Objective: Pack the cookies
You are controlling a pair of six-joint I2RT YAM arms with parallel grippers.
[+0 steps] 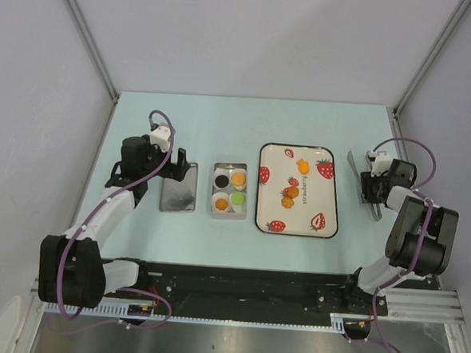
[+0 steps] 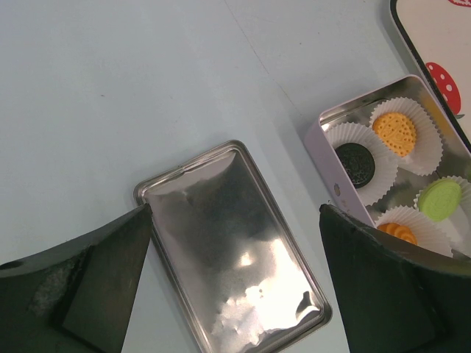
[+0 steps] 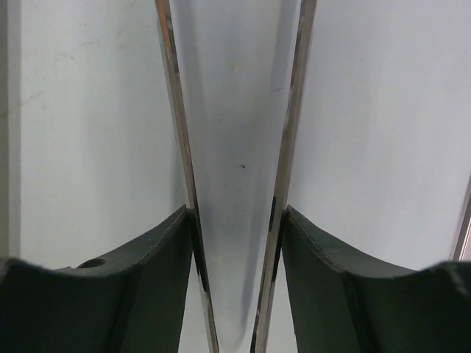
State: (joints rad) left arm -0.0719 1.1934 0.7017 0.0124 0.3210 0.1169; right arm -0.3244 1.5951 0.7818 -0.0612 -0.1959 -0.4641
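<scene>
Left wrist view: the left hand point(image 2: 235, 213) gapes wide above the lid point(image 2: 221, 279), whose long axis runs away from the bases. The cookies point(image 2: 394, 132) sit in the tin point(image 2: 327, 165) just right of the lid. The right hand point(image 3: 235, 243) holds tongs point(image 3: 235, 132), well apart.

Left pincer point(image 2: 235, 213) and right pincer point(image 3: 237, 209) have dark wedge fingers point(image 2: 88, 279), white-black arms point(image 1: 113, 209), purple cables point(image 1: 433, 168).

Metal lid point(image 2: 232, 250) laid flat on the table point(image 2: 110, 88), flanked by wide-spread fingers point(image 2: 96, 272) of the left gripper point(image 2: 235, 217), open tin point(image 2: 322, 151) set beside it — black, green, two orange cookies point(image 2: 394, 131) seated in paper cups point(image 2: 344, 137) — tray point(image 2: 430, 44) corner glimpsed.
</scene>
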